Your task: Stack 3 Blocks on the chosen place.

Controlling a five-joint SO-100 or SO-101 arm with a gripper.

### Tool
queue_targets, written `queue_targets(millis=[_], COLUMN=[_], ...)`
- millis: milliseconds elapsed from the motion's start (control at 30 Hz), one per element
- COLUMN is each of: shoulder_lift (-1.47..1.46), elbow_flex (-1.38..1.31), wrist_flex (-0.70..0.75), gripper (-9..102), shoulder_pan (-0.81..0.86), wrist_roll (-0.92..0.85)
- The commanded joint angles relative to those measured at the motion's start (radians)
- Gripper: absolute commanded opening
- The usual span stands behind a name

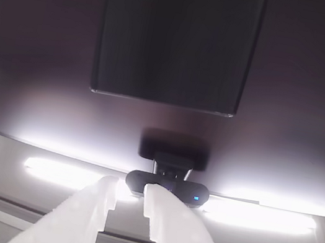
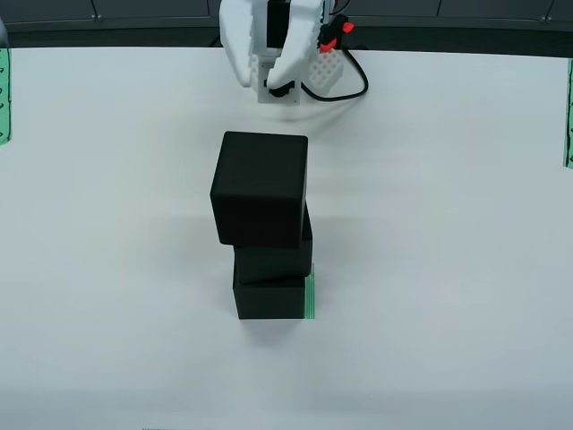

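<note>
We see three blocks [image 2: 260, 190] stacked on the green patch [image 2: 310, 294] mid-worktop [image 2: 448, 224] (top one skewed), jaws spread empty.

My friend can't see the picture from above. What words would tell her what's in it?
Three black blocks stand stacked on a green striped patch, the top one turned a bit crooked. The white robot arm sits behind the stack on the white table.

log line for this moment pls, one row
stack: three matte black plastic cubes piled, top one offset | base: green-and-white striped square patch | tool: white, empty, fingers slightly apart, raised clear
</note>
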Motion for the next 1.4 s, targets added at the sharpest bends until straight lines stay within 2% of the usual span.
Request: queue_targets(millis=[0,100,467,767,1033,1367], shoulder_lift=[0.057,0.072,0.072,0.072,0.072,0.072], elbow_flex=[0.034,0.032,0.032,0.032,0.032,0.032], wrist_flex=[0.049,0.08,0.046,0.041,0.152,0.321], gripper=[0,0,0,0,0,0], shoulder_pan=[-0.006,-0.012,-0.014,-0.006,-0.005,-0.005], wrist_roll=[0.008,0.017,0.308,0.712,1.085,1.305])
